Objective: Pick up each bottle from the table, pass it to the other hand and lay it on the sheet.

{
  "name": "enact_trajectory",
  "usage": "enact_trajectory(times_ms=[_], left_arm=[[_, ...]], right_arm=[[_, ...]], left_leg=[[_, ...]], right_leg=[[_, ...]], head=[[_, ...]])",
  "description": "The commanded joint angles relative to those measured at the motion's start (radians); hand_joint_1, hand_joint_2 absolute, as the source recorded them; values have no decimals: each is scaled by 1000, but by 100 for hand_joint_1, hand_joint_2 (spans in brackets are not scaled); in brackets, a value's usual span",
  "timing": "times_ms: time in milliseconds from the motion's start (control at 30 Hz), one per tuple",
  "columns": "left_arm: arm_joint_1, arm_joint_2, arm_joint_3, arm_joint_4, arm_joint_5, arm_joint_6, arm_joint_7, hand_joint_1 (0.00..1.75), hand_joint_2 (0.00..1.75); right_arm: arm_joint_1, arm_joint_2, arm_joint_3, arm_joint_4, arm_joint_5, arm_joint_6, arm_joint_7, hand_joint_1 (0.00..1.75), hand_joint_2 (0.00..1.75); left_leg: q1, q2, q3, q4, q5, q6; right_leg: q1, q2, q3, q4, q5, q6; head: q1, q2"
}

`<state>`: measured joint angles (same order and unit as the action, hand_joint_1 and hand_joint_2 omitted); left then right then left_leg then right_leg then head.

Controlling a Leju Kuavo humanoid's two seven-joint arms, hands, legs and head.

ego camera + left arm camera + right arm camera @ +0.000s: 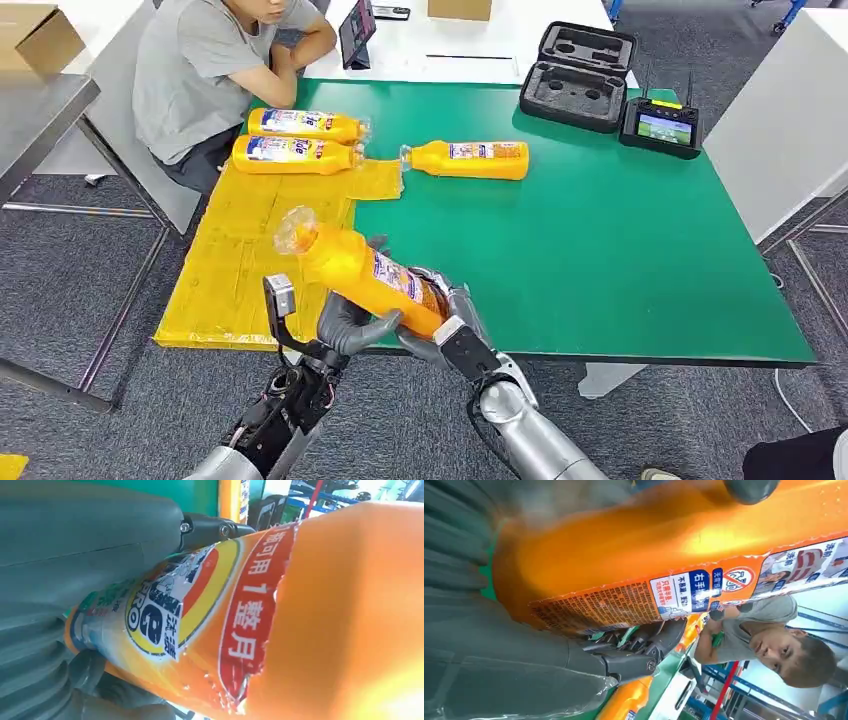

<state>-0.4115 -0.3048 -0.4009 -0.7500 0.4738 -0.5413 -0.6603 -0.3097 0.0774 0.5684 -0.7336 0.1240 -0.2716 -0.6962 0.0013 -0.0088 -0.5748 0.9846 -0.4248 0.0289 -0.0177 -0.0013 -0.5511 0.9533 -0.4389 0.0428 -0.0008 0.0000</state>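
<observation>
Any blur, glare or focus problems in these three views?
Head view: sharp, evenly lit. Left wrist view: held bottle too close, its plain orange end soft, label readable. Right wrist view: bottle body blurred with a bright glare patch, right robot hand soft at the edge.

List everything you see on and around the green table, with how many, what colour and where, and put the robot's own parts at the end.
held bottle: one, orange, above the table's near edge, between both hands
bottles on sheet: two, orange, lying side by side at the far end
bottle on table: one, orange, lying just right of the sheet
sheet: one, yellow, over the table's left end
table: one, green
foam case: one, black, open, far right
controller: one, black with lit screen, beside the case
person: one, grey shirt, seated at far left corner
left hand: grey, supports the held bottle
right hand: grey, grips the held bottle
</observation>
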Motion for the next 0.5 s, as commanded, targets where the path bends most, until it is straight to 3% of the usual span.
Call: enact_trajectory(times_ms=[33, 467, 500], left_arm=[[-45, 29, -29, 51, -11, -1, 0, 0, 175], [-43, 29, -29, 55, -13, 3, 2, 0, 175], [-43, 29, -30, 57, -13, -1, 5, 0, 0]], right_arm=[[-40, 1, -3, 42, -1, 9, -2, 175, 175], [-42, 4, -3, 45, -2, 14, -2, 175, 175], [-42, 4, -4, 44, -1, 15, -2, 175, 175]], left_leg=[[0, 1, 1, 0, -1, -1], [1, 2, 2, 1, -1, -2], [1, 2, 1, 1, -1, -1]], right_leg=[[1, 1, 1, 0, 0, -1], [1, 1, 1, 1, -1, -2], [1, 1, 1, 1, 0, -2]], head=[[0, 0], [0, 0], [0, 0]])
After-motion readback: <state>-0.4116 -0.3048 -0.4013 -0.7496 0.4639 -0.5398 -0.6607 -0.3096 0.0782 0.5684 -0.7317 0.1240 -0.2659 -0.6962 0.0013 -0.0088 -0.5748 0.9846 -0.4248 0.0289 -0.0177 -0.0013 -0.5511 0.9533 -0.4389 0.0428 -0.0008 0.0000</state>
